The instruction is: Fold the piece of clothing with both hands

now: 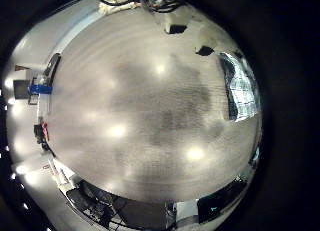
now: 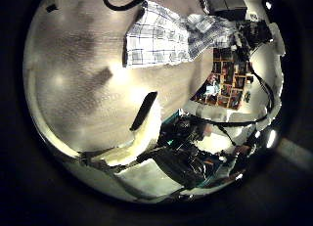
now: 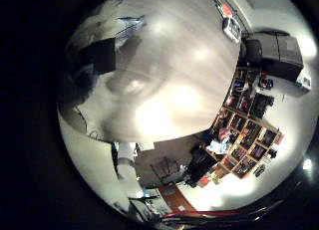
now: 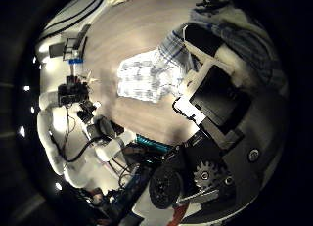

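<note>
A checked piece of clothing [image 2: 161,35] lies flat on the table [image 2: 78,79] in the left thumb side palm view, away from my left hand. My left hand [image 2: 142,143] hangs above the bare table with its fingers relaxed and holds nothing. In the left little finger side palm view the clothing [image 1: 238,86] lies at the table's far edge. In the right thumb side palm view the clothing [image 4: 147,77] lies spread below, with a sleeve running under my right hand [image 4: 215,84]. Its fingers [image 4: 217,60] are bent around the cloth and hold it.
Small devices stand at the table's edge [image 1: 40,88], and they also show in the right thumb side palm view [image 4: 70,60]. A shelf of boxes [image 3: 244,120] stands beyond the table. A dark object [image 3: 100,56] stands on the table [image 3: 169,81] in the right little finger side palm view.
</note>
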Controlling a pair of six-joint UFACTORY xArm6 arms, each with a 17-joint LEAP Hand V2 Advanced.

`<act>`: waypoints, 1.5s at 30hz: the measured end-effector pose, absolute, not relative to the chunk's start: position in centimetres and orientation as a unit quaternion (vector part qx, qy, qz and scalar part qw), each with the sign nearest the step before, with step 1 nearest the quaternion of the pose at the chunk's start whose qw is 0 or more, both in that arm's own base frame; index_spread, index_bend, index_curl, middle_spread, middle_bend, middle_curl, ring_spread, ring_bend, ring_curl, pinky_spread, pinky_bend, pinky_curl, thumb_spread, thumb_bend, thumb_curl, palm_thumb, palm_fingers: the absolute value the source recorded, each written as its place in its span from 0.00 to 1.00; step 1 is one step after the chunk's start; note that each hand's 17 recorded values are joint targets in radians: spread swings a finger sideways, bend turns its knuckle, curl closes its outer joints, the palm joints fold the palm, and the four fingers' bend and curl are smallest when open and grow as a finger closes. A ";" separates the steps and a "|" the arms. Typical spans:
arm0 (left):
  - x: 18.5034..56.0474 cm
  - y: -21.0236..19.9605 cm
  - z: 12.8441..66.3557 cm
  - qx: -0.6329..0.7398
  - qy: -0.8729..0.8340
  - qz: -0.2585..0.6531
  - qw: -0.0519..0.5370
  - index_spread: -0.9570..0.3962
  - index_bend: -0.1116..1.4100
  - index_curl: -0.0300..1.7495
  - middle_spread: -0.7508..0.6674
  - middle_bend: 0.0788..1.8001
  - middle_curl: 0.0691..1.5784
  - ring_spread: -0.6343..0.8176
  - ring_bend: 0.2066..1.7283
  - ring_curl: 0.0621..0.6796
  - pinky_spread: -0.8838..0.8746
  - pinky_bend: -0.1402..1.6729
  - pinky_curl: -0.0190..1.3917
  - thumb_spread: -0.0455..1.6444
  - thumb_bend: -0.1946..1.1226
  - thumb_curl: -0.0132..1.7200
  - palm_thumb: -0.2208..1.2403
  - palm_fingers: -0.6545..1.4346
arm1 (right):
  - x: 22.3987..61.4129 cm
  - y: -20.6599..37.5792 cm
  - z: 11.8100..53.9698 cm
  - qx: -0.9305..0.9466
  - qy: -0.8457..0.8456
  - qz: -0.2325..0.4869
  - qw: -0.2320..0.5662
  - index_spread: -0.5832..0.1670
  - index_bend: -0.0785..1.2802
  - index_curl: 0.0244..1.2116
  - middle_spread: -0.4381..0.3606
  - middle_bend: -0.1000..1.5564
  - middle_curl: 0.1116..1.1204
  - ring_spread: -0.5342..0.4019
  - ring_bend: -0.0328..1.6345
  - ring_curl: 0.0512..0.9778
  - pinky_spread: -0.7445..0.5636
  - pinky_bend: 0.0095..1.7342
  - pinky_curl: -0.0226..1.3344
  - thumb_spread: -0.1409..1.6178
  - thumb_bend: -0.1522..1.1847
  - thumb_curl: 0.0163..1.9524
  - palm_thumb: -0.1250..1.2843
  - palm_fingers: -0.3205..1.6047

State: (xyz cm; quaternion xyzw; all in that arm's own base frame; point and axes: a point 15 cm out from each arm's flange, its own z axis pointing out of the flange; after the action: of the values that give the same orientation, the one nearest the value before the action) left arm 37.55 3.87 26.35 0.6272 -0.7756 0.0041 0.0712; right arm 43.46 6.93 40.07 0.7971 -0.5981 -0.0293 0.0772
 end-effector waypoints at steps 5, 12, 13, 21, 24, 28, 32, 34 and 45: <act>36.8 5.3 26.5 0.634 -0.770 0.008 0.071 0.62 0.21 0.29 0.61 0.06 0.16 0.54 0.30 0.25 0.62 0.22 0.30 0.73 0.13 0.16 0.30 0.45 | 44.0 18.6 36.8 0.837 -0.541 -0.008 0.076 0.46 0.90 0.64 0.42 0.88 0.59 0.38 0.88 0.64 0.41 0.70 0.65 0.66 0.11 0.45 0.81 0.78; 36.5 5.9 27.0 0.641 -0.765 0.012 0.067 0.61 0.21 0.29 0.60 0.06 0.16 0.54 0.30 0.25 0.62 0.22 0.30 0.73 0.13 0.16 0.30 0.46 | 43.0 27.3 29.6 0.872 -0.477 -0.015 0.107 0.47 0.90 0.63 0.42 0.88 0.58 0.38 0.88 0.63 0.41 0.69 0.67 0.65 0.10 0.47 0.79 0.78; 36.4 5.8 27.1 0.641 -0.765 0.012 0.067 0.61 0.21 0.29 0.60 0.06 0.16 0.53 0.30 0.25 0.62 0.22 0.30 0.73 0.13 0.17 0.30 0.46 | 43.0 27.7 29.0 0.873 -0.474 -0.016 0.110 0.47 0.90 0.62 0.41 0.88 0.58 0.38 0.88 0.63 0.41 0.69 0.67 0.65 0.07 0.46 0.73 0.78; 36.3 5.8 27.0 0.641 -0.764 0.012 0.070 0.61 0.21 0.29 0.60 0.06 0.16 0.53 0.30 0.24 0.62 0.22 0.30 0.73 0.13 0.16 0.30 0.46 | 44.4 28.4 27.4 0.875 -0.474 -0.016 0.096 0.30 0.35 0.48 0.31 0.64 0.46 0.32 0.82 0.57 0.30 0.70 0.60 0.72 0.08 0.36 0.49 0.26; 36.1 5.8 26.8 0.642 -0.763 0.011 0.072 0.61 0.21 0.29 0.60 0.06 0.16 0.53 0.30 0.24 0.62 0.22 0.30 0.73 0.13 0.16 0.30 0.46 | 45.0 27.4 28.5 0.872 -0.483 -0.014 0.085 0.24 0.31 0.41 0.35 0.54 0.38 0.36 0.76 0.51 0.40 0.65 0.58 0.74 0.09 0.34 0.46 0.18; 36.0 5.8 26.8 0.642 -0.763 0.010 0.072 0.61 0.21 0.30 0.60 0.06 0.16 0.53 0.30 0.24 0.62 0.22 0.30 0.73 0.13 0.16 0.30 0.46 | 45.0 26.9 31.6 0.872 -0.487 -0.010 0.054 0.19 0.25 0.33 0.41 0.39 0.28 0.54 0.62 0.38 0.64 0.59 0.51 0.75 0.09 0.29 0.43 0.11; 35.8 5.6 26.9 0.640 -0.764 0.009 0.074 0.61 0.21 0.30 0.60 0.06 0.16 0.53 0.30 0.24 0.62 0.22 0.30 0.73 0.13 0.16 0.30 0.46 | 44.9 25.8 35.9 0.871 -0.491 -0.007 0.009 0.17 0.21 0.31 0.45 0.32 0.24 0.65 0.56 0.32 0.77 0.54 0.47 0.75 0.10 0.26 0.43 0.13; 35.7 5.6 27.1 0.640 -0.765 0.010 0.074 0.61 0.21 0.30 0.60 0.06 0.16 0.53 0.31 0.24 0.62 0.22 0.30 0.73 0.13 0.16 0.30 0.46 | 44.9 25.1 37.6 0.869 -0.496 -0.003 -0.007 0.17 0.19 0.30 0.46 0.29 0.23 0.68 0.54 0.30 0.81 0.53 0.45 0.75 0.10 0.25 0.42 0.15; 35.2 3.3 29.3 0.629 -0.774 0.017 0.061 0.61 0.21 0.30 0.60 0.06 0.16 0.53 0.31 0.23 0.62 0.22 0.30 0.72 0.13 0.17 0.31 0.46 | 44.8 19.1 44.2 0.844 -0.532 0.026 -0.052 0.16 0.18 0.26 0.37 0.25 0.22 0.71 0.51 0.25 0.90 0.48 0.38 0.74 0.10 0.23 0.46 0.20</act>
State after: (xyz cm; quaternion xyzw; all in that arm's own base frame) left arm 35.18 3.32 29.28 0.6295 -0.7744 0.0169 0.0613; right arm 44.84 19.09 44.21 0.8445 -0.5324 0.0263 -0.0520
